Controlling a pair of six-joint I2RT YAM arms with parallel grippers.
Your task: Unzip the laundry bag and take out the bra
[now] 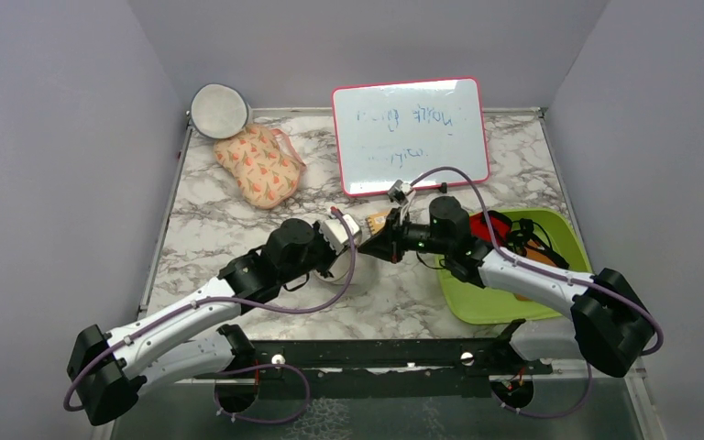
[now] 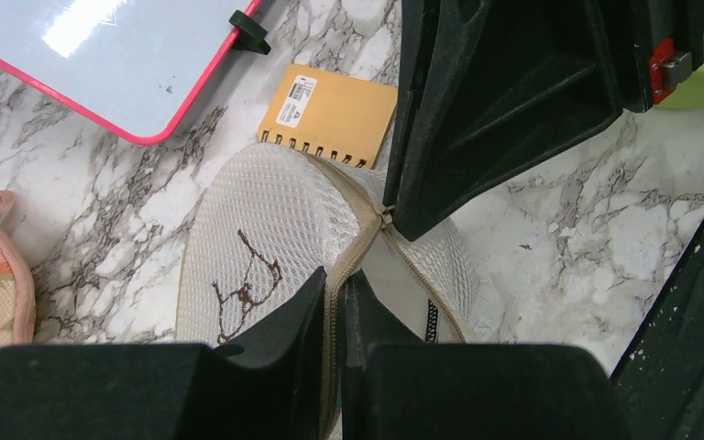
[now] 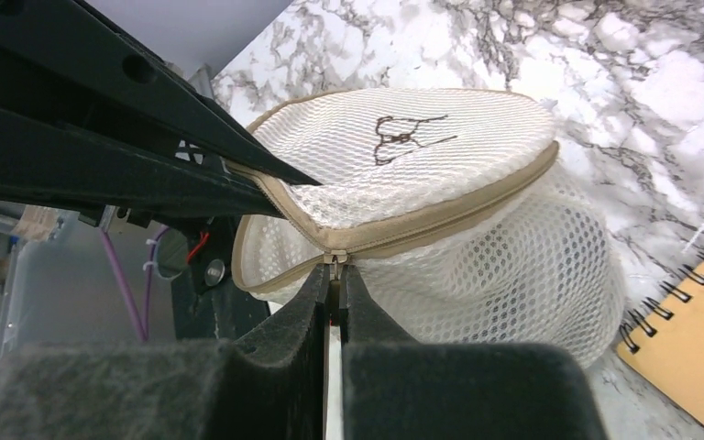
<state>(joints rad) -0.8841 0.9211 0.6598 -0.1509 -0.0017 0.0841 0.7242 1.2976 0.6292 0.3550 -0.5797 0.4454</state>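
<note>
Item: laundry bag; left gripper clamps its 6 o'clock zip seam, right gripper pinches the zip pull; advise drawing the pull along the seam's curve.

You have the laundry bag at the middle of the table, the notepad just behind it, the whiteboard behind that, the floral pouch and round disc far left, and the tray on the right.
</note>
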